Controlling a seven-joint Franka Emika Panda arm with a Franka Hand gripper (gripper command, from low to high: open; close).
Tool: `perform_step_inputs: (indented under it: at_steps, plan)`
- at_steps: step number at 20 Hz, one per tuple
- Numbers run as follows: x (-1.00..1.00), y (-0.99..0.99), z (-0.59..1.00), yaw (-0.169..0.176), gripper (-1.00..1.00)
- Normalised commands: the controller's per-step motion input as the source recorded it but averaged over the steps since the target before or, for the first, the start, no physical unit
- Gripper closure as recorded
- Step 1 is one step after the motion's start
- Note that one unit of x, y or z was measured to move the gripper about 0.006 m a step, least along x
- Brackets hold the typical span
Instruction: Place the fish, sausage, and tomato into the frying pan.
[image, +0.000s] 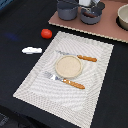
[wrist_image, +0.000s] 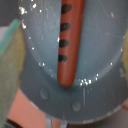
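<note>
Table: I see a dark table (image: 15, 30) from the exterior view, with a pale striped placemat (image: 100, 70) across its middle and a pinkish board (image: 107, 29) at the far edge.
Plate setting: a round beige plate (image: 67, 66) sits on the placemat between an orange-handled knife (image: 80, 57) and an orange-handled fork (image: 67, 81).
Frying pan: the frying pan (image: 91, 17) stands on the board, beside a taller grey pot (image: 66, 10); a beige bowl (image: 123, 17) sits further toward the exterior view's right.
Arm: my gripper (image: 90, 4) hangs just above the pan, mostly cut off by the frame edge.
Sausage: the wrist view shows the sausage (wrist_image: 69, 45) lying inside the pan (wrist_image: 100, 75), reddish with dark grill marks.
Fish: the fish (image: 32, 50) lies on the bare table toward the exterior view's left, well apart from the pan.
Tomato: the tomato (image: 46, 33) rests near the fish, just off the placemat's corner.
Risk: I judge that the round tomato could roll away if nudged during a grasp, and the flat fish could slip from a shallow pinch.
Fingers: neither view shows them, but they are a little over half open; I cannot tell whether they touch the sausage.
</note>
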Motion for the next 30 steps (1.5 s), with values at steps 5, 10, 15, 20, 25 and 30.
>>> perform_step_inputs:
  at_steps: [5,10,15,20,25,30]
  plan:
    - [-0.49,-0.42,0.82,0.000,-1.00]
    - [-0.50,-0.46,0.65,0.000,-1.00]
    - [-0.49,-0.46,0.56,0.000,-1.00]
    - [-0.46,-0.45,0.41,0.000,-1.00]
    - [-0.41,-0.57,0.18,0.000,-1.00]
    - [-0.28,-0.78,0.00,0.000,-1.00]
